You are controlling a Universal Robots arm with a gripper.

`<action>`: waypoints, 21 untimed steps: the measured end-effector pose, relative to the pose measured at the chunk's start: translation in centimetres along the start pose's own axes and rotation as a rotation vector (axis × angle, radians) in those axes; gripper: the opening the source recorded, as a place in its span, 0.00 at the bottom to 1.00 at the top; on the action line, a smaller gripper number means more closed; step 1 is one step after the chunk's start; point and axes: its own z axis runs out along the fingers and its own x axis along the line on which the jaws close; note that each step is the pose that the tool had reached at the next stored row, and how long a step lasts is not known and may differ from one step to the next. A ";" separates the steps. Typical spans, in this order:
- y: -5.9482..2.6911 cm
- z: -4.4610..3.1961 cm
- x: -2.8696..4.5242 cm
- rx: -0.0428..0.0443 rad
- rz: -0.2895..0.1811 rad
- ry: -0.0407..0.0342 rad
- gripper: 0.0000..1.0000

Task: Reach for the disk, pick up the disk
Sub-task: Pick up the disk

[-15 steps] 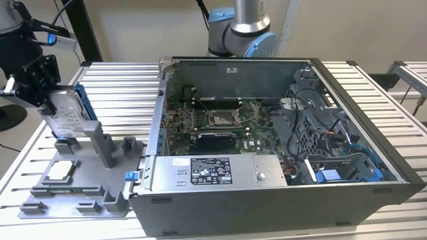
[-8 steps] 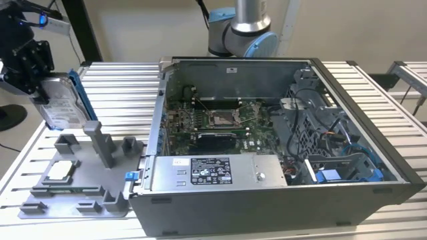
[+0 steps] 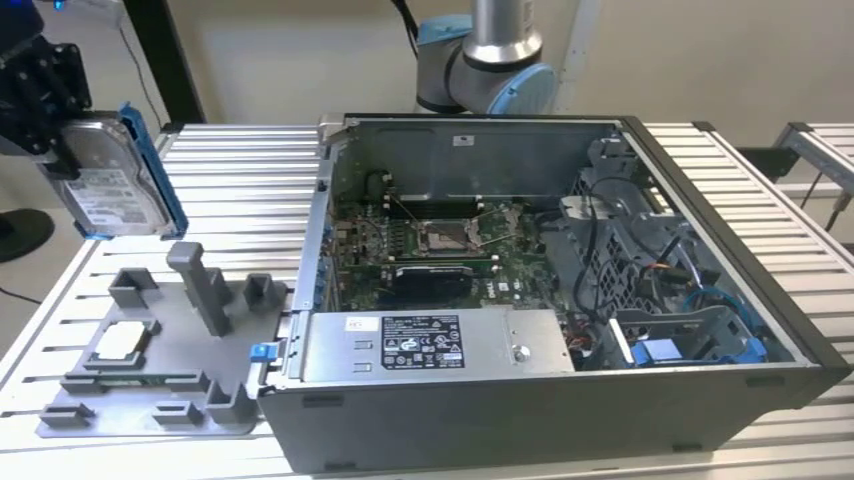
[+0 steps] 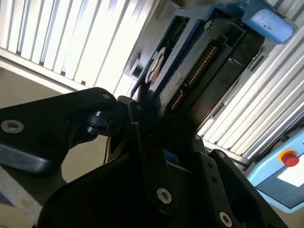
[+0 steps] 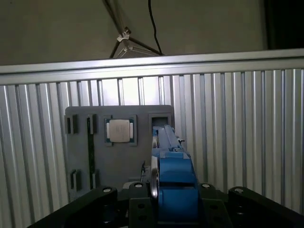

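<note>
The gripper (image 3: 60,140) holds the disk (image 3: 120,180) tight; it stands on edge between the fingers (image 4: 145,142). It hangs high above the grey tray (image 3: 180,355).

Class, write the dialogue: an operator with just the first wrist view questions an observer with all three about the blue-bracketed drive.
Operator: I see a blue edge. What else?
Observer: In the exterior view the silver-grey metal hard drive in its bright blue plastic bracket hangs on edge, white label showing.
Operator: What stands nearby?
Observer: An open grey metal computer case, toward the exterior view's right.
Operator: And the drive's end?
Observer: The second wrist view shows a row of connector pins.
</note>
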 end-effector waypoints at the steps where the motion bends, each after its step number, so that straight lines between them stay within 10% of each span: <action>1: -0.01 -0.45 -0.01 0.0002 0.000 -0.0001 0.00; 21: -0.10 -9.02 -0.19 0.0001 0.000 0.0000 0.00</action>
